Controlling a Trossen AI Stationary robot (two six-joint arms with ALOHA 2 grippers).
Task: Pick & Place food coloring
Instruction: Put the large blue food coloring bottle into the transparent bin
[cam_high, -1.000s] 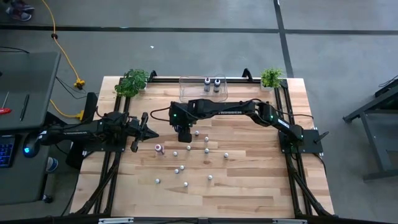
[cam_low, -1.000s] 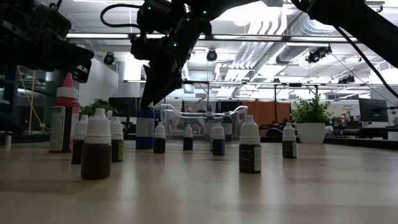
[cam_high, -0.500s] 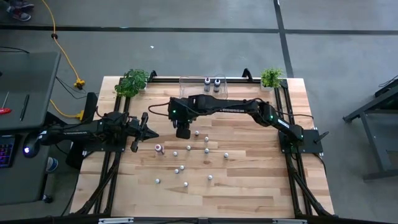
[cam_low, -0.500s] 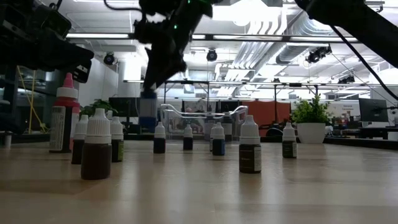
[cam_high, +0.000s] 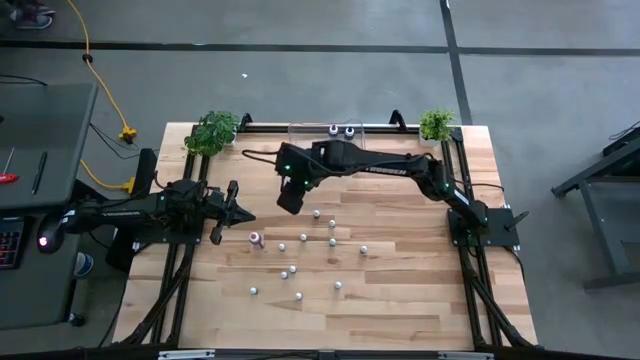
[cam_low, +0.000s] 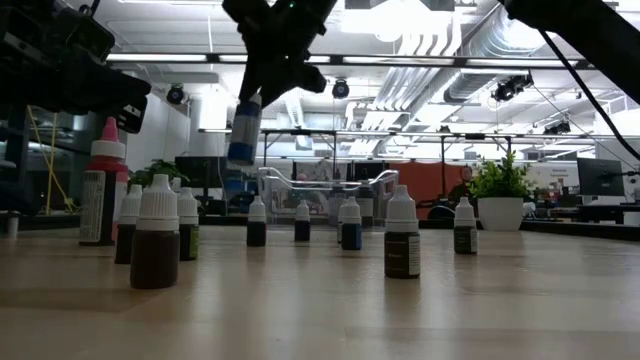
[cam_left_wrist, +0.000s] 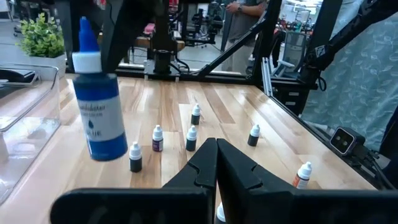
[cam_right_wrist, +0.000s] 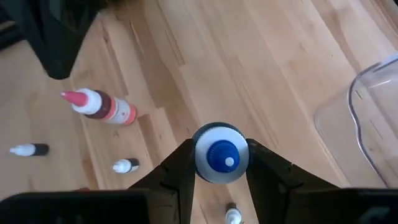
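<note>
Near bottles: small whitish-capped food coloring bottles (cam_high: 291, 270) stand scattered over the middle of the wooden table (cam_high: 400, 300), upright and apart from one another; in the low view the nearest is a brown-bodied bottle (cam_low: 156, 246) at the left.
Pink bottle: a larger pink-capped bottle (cam_high: 255, 239) stands left of the small ones, just off the tip of the left gripper; the right wrist view shows it from above (cam_right_wrist: 99, 106), and in the low view it stands upright at the far left (cam_low: 102, 182).
Left gripper: the left gripper (cam_high: 232, 207) hovers over the table's left side, pointing toward the middle; in its own wrist view the two dark fingers (cam_left_wrist: 211, 163) lie pressed together with nothing between them.
Right gripper: the right gripper (cam_high: 289, 197) reaches across from the right side to left of centre, held above the table, its fingers (cam_right_wrist: 180, 167) clamped on either side of the blue bottle.
Blue bottle: the larger blue bottle (cam_low: 243, 128) hangs in the air, clear of the wood, slightly tilted; the left wrist view shows its blue body and white collar (cam_left_wrist: 98, 106), and the right wrist view shows its blue cap from above (cam_right_wrist: 220, 154).
Clear bin: a clear bin (cam_high: 300, 131) sits at the far edge of the table with two bottles (cam_high: 340, 130) in it.
Plants: two small green plants (cam_high: 212, 130) stand at the far left and far right corners.
</note>
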